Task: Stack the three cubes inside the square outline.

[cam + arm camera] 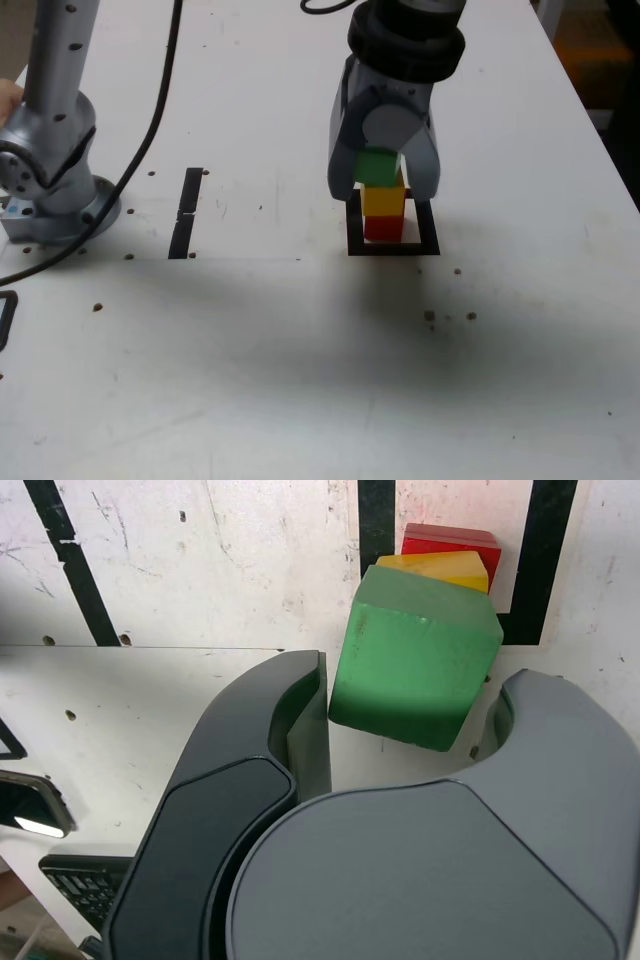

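Closest to the lens in the wrist view is the grey two-fingered gripper (413, 702) — fingers well apart, one on each side of the green cube, with a gap showing at one of them, so no grip as far as I can see. Going left to right in the exterior view: silver arm base (60, 205) by the white bench's (200, 380) left edge, then a thin straight black strip (185, 213), then the stack, between the strip and the bench's right edge. Matte red cube (384, 228) at the bottom, inside the thin black square outline (394, 249) with its white centre. Matte yellow cube (383, 201) on top of that, and the matte green cube (376, 166) uppermost — a bit off to the exterior view's left. Can't tell if it's sitting flat.
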You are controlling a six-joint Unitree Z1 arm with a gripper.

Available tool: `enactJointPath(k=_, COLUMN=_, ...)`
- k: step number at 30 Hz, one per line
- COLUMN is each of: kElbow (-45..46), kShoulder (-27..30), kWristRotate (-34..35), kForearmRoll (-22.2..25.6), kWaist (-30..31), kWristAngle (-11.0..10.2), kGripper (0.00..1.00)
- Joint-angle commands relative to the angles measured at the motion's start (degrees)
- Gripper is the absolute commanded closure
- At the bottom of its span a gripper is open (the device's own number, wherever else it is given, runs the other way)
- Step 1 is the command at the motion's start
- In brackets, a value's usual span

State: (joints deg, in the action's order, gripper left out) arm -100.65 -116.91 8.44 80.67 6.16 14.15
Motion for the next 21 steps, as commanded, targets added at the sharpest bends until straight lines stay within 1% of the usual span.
enactJointPath(k=1, kElbow=-0.4, kShoulder=-0.1, kWristRotate=-0.2, kForearmRoll=0.1, kWaist=-0.1, kWristAngle=-0.2, kGripper=0.34)
enactJointPath(k=6, kElbow=-0.7, kShoulder=0.0, kWristRotate=-0.3, kForearmRoll=0.2, kWaist=-0.1, kWristAngle=-0.5, kGripper=0.31)
enactJointPath(k=14, kElbow=-1.4, kShoulder=1.4, kWristRotate=0.5, kForearmRoll=2.1, kWaist=0.1, kWristAngle=-2.3, kGripper=0.3)
enactJointPath(k=17, kElbow=-1.4, kShoulder=2.6, kWristRotate=1.2, kForearmRoll=3.5, kWaist=0.1, kWristAngle=-2.8, kGripper=0.3)
enactJointPath(k=21, kElbow=-1.3, kShoulder=6.7, kWristRotate=2.7, kForearmRoll=6.9, kWaist=0.4, kWristAngle=-3.9, kGripper=0.28)
